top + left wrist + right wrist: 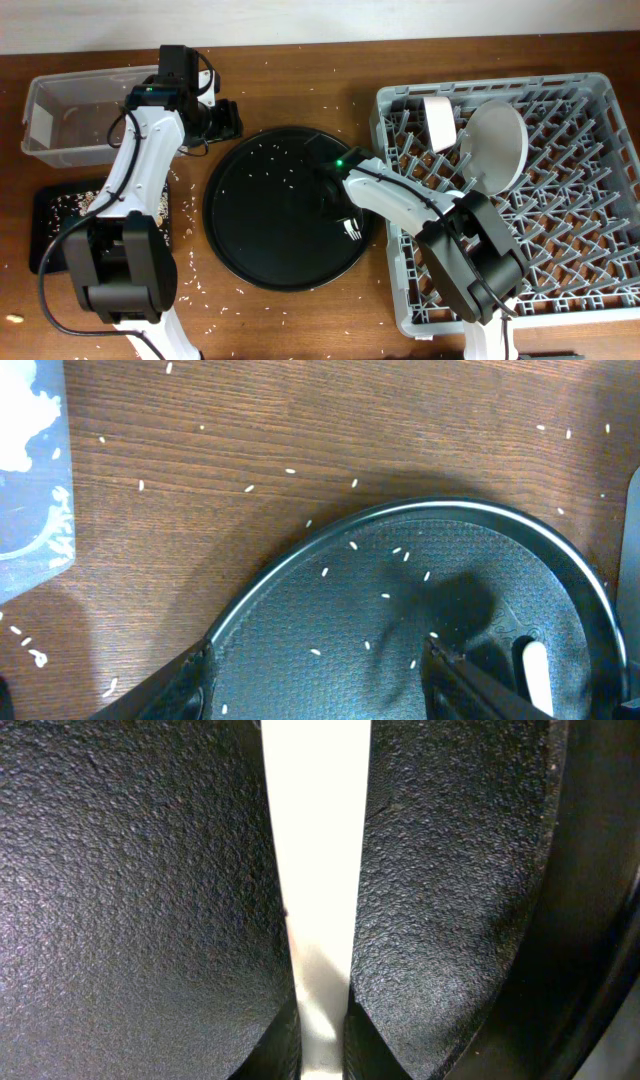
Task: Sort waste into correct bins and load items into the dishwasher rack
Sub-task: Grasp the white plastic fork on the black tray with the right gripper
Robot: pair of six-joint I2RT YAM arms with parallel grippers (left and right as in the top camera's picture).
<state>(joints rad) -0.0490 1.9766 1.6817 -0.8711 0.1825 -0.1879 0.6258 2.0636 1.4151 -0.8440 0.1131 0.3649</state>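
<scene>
Right tool (342, 213) clenched on the white fork (315, 840) at centre frame, likely bound for the dishwasher rack (600, 300) on the frame's right; left tool (230, 120) hangs released upper left.

The grey dishwasher rack (560, 250) fills the right side, pegs upright. At its back left the white plate (497, 145) stands on edge, and the small white bowl (440, 120) is tipped on its side just beside it. Over on the left is the clear plastic box (90, 110), white label (40, 125) at its left end. In front of it sits the shallow black tray (50, 215), with beige rice (72, 200) lying in it and more grains loose around it. The white fork (352, 232) is over the round black tray (270, 220), near the rack's edge, its handle pinched in the right gripper (343, 212), tines poking out.
</scene>
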